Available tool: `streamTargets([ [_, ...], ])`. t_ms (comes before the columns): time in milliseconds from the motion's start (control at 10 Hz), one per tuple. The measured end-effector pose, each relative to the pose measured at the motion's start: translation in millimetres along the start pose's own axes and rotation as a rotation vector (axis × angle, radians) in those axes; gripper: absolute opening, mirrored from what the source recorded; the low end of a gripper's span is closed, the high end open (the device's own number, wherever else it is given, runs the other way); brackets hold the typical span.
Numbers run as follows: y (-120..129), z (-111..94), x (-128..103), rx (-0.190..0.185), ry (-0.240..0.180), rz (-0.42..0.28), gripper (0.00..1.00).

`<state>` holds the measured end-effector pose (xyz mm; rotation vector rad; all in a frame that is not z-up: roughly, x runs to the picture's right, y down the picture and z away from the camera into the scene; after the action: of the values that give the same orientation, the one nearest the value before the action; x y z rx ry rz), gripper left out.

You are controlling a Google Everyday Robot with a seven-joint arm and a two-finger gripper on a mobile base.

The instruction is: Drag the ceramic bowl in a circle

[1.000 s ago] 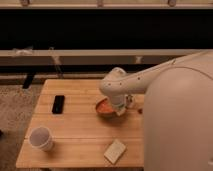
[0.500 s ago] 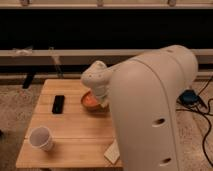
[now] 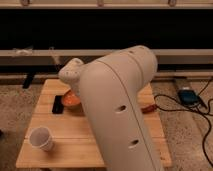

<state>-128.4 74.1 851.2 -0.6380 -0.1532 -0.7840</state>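
Note:
The orange ceramic bowl (image 3: 70, 100) sits on the wooden table (image 3: 75, 132), towards its back left, next to the black rectangle. Only its left part shows; the rest is hidden behind my white arm (image 3: 117, 115). My gripper is at the bowl, below the arm's rounded wrist (image 3: 71, 72), but the arm covers it, so it does not show. The white ribbed cup (image 3: 41, 138) stands at the table's front left.
A flat black phone-like rectangle (image 3: 58, 104) lies just left of the bowl. A small red-orange object (image 3: 148, 107) lies at the table's right edge. Cables and a blue device (image 3: 187, 96) lie on the floor to the right. A low shelf runs behind the table.
The bowl has moved left and back across the table, now close to the black rectangle. My arm has swung with it and fills more of the view, hiding the tan block at the front.

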Motion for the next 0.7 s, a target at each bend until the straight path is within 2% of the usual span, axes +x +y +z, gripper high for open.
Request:
streamTargets([
  [200, -5.4, -0.6, -2.3, -0.003, -0.004, 0.009, 0.61],
  [300, 1.0, -0.3, 2.0, -0.006, -0.002, 0.019, 0.73],
  [400, 10.5, -1.1, 9.1, -0.005, 0.003, 0.028, 0.79],
  [500, 20.7, -1.9, 15.7, -0.005, 0.007, 0.034, 0.8],
  [700, 56.1, -4.5, 38.4, 0.006, 0.013, 0.055, 0.8],
])
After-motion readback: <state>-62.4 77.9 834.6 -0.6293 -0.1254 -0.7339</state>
